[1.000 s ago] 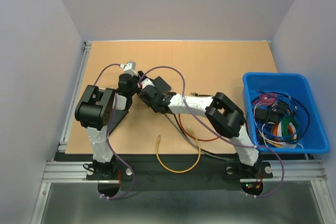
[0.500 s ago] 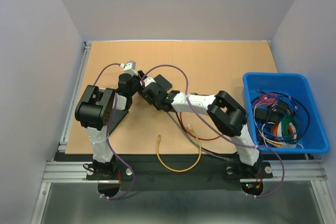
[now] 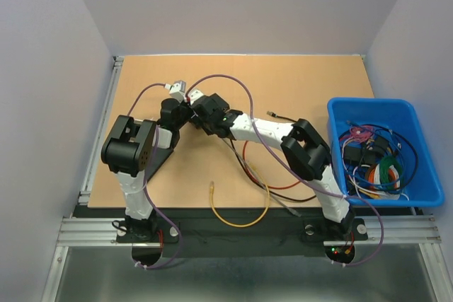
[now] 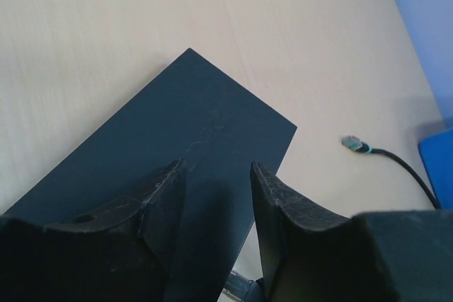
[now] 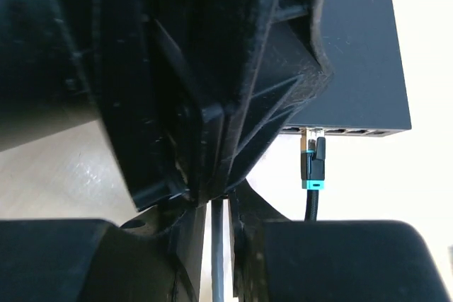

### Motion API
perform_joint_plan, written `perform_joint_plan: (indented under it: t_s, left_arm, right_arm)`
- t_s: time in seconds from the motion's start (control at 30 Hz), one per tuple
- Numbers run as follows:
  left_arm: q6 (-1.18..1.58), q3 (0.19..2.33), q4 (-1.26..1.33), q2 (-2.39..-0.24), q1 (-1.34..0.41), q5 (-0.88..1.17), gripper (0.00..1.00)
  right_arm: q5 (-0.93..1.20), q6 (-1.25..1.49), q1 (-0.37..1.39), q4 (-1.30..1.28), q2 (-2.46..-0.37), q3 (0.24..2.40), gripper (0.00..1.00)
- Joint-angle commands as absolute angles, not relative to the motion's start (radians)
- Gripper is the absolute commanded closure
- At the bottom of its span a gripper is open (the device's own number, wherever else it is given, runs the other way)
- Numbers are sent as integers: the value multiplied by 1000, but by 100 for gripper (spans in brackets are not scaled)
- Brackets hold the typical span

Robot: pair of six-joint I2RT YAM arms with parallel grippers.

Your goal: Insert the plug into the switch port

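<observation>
Right gripper (image 5: 218,217) pinched down on a thin dark cable (image 5: 217,266), left gripper (image 4: 217,171) spread over the switch (image 4: 198,104).

From where I stand, both arms meet over the left half of the wooden table (image 3: 297,83), well apart from the blue bin (image 3: 382,111) of tangled wires at its right edge. The black switch lies flat under them. The left fingers (image 4: 163,196) stand apart above its top, and I cannot tell whether they touch it. A yellow cable (image 3: 237,225) and a red cable (image 3: 245,157) loop on the table nearer the arm bases. A loose plug (image 4: 352,145) on a black lead lies beyond the switch. Smallest of all, the teal-booted plug (image 5: 313,164) stands just beside the right gripper, its clear tip at a port in the switch's front row. I cannot tell whether it is fully seated.
</observation>
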State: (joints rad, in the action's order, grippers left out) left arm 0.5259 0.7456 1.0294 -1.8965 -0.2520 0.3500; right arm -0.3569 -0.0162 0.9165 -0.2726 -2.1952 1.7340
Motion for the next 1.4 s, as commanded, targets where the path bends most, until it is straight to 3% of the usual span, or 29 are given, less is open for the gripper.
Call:
perform_joint_plan:
  t_s: [0.0,0.5,0.7,0.8,0.93,1.13,1.23,1.37]
  left_arm:
    - [529,704,900,-1907,-275,451,47]
    - [546,712,914,-1919,-273,459,47]
    - [558,741,910,-1876,-252,454,47]
    - [563,800,847,-1862,-227,425,45]
    - [574,864,784,-1864,-178,416,45]
    - [566,928,723,-1844,-117,419,45]
    - [571,963,703,-1850,-80,431,45]
    - [566,1012,675,-1870,-48,436,45]
  right_arm:
    - [-387,-32,888,-55,-2218,1829,100]
    - [-400,-3,879,-29,-2264,1706,100]
    - [-399,-2,876,-9,-2269,1687,95]
    - [-391,-2,874,-8,-2269,1677,88]
    - [-387,-2,873,23,-2258,1643,68]
    - [-370,-3,867,37,-2214,1611,50]
    - [-364,-2,865,37,-2183,1592,37]
    - [-364,32,857,35,-2137,1539,31]
